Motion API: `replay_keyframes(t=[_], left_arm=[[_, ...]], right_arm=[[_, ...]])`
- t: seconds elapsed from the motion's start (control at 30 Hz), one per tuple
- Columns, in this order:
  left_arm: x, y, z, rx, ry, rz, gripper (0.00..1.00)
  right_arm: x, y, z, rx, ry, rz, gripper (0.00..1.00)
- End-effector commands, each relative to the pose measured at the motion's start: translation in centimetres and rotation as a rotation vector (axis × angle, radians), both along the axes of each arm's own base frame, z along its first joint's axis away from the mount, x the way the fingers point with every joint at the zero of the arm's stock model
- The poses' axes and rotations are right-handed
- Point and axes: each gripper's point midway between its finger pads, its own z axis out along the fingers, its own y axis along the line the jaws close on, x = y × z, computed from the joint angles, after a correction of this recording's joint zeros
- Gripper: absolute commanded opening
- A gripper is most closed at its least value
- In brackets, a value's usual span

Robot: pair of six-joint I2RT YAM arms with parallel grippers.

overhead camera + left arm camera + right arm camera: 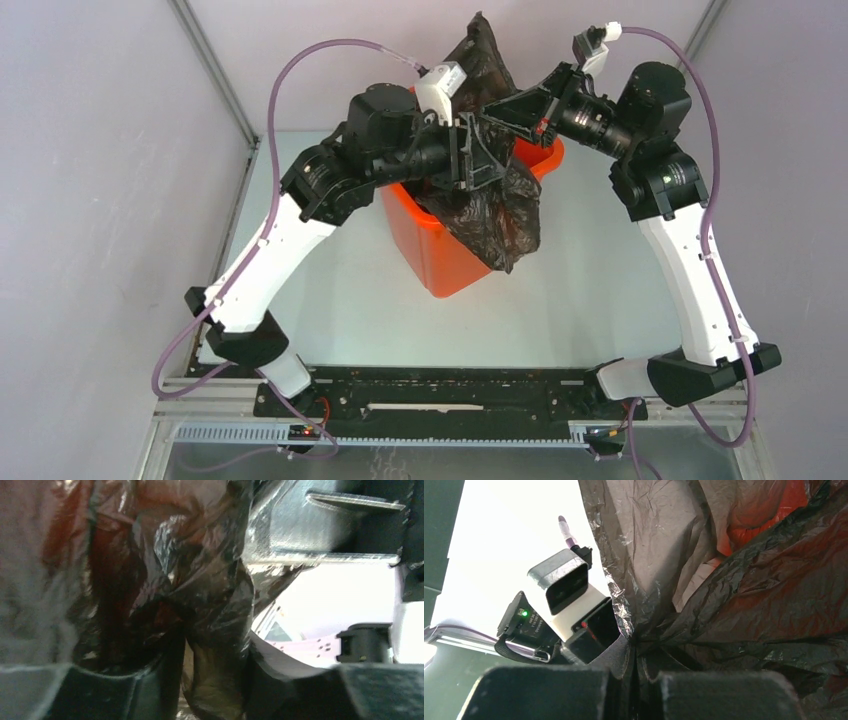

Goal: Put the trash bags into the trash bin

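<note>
Looks down in the top view from above and behind the arm bases point(290, 378), taking in the whole table point(330, 300). Sits pressed close to the black bag point(210, 580) in both wrist views. Catches the left wrist camera point(564, 582) from the right wrist.

Trash bag point(497, 222) over trash bin point(428, 250) mouth

**Obscured zones: bin mouth, finger bases, contact points**

Top view: the trash bag point(497, 222) and both wrists cover most of the trash bin point(437, 258) mouth, so the interior cannot be seen. Left wrist view: blurred throughout, and the left gripper point(215, 680) fingers are cut off by the lower edge. Right wrist view: the right gripper point(636, 666) fingers are cut off likewise, their contact point buried in film.
</note>
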Motion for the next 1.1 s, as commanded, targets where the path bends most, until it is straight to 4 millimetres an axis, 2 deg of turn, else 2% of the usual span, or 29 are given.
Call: replay_keyframes(t=[0.0,0.13,0.2,0.37,0.47,0.6,0.67,0.77,0.87,0.93,1.07], left_arm=[[-2.0,2.4,5.1,-0.118,-0.053,0.021,0.36],[-2.6,3.4,6.2,-0.189,-0.08,0.027,0.13],[-2.6,4.1,6.1,-0.236,-0.072,0.04,0.08],[-2.1,5.7,5.9,-0.416,0.046,0.055,0.0],[-2.1,6.1,6.0,-0.507,0.099,0.034,0.0],[-2.6,6.1,6.1,-0.587,0.133,-0.01,0.0],[-2.8,6.3,6.2,-0.603,0.139,-0.014,0.0],[-3.2,6.7,6.3,-0.622,0.164,-0.013,0.0],[-3.3,7.0,5.6,-0.629,0.186,0.006,0.0],[-3.2,7.1,5.1,-0.637,0.2,0.015,0.0],[-3.5,7.0,4.8,-0.639,0.213,0.004,0.0]], right_arm=[[-1.6,-0.4,1.7,0.018,-0.074,0.021,0.04],[-1.2,-1.3,1.2,0.005,-0.059,0.01,0.08],[-1.1,-1.9,1.0,-0.002,-0.061,-0.001,0.2],[-1.2,-2.8,0.4,-0.024,-0.073,0.017,0.61],[-2.0,-3.7,-0.3,-0.084,-0.099,0.03,0.71],[-2.3,-5.6,-2.8,-0.247,-0.185,-0.044,0.82],[-2.4,-5.9,-3.9,-0.288,-0.202,-0.045,0.85],[-3.3,-5.5,-4.1,-0.272,-0.195,0.017,0.86],[-5.4,-4.7,-3.8,-0.28,-0.259,0.093,0.87],[-6.0,-4.7,-4.3,-0.334,-0.3,0.063,0.89],[-4.5,-5.4,-6.4,-0.477,-0.279,-0.095,0.9]])
